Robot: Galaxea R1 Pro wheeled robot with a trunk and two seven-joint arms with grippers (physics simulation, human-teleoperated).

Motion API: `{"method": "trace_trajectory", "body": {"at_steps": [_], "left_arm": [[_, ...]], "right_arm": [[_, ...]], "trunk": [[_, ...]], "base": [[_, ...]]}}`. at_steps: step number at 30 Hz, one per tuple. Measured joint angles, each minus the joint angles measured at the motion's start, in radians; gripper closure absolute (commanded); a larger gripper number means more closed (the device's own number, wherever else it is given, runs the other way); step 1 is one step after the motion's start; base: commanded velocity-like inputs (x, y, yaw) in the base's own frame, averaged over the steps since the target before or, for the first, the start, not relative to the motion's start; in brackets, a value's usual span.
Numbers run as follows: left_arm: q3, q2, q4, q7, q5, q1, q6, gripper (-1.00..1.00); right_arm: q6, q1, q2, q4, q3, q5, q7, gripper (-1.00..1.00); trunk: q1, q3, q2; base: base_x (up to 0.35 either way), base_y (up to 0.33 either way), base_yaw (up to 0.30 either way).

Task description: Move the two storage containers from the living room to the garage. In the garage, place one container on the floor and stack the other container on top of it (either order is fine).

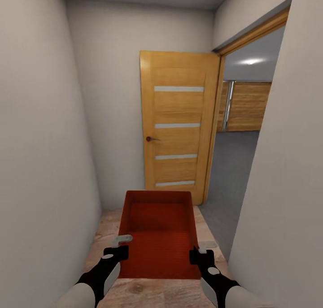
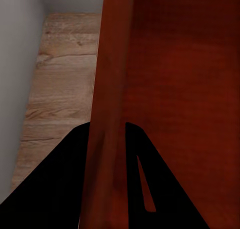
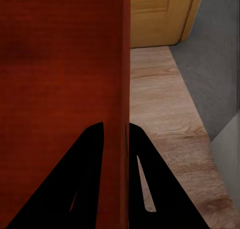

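My left gripper (image 1: 120,246) and right gripper (image 1: 201,250) each pinch a side wall of the red-orange container (image 1: 158,229) (smooth, lidless, rectangular), long axis pointing at the wooden door (image 1: 178,122).

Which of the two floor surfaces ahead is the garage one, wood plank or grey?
The grey concrete floor through the open doorway on the right; the light wood plank floor lies under the carried red-orange rectangular storage container.

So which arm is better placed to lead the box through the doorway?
Right, probably: the right gripper clamps the container wall nearest the open doorway; the left gripper clamps the wall beside the blank wall.
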Motion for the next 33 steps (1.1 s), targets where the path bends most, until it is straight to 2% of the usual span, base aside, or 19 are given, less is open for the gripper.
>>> {"method": "trace_trajectory", "body": {"at_steps": [11,33], "left_arm": [[-0.001,0.000,0.000,0.001,0.001,0.000,0.000,1.00],[0.000,-0.001,0.000,0.002,-0.001,0.000,0.000,1.00]], "right_arm": [[0.000,0.000,0.000,0.000,0.000,0.001,0.000,1.00],[0.001,0.000,-0.002,0.000,0.002,-0.004,0.005,1.00]], "trunk": [[0.000,0.000,0.000],[0.000,0.000,0.000]], "base": [[0.312,0.191,-0.229],[0.312,0.185,-0.015]]}}
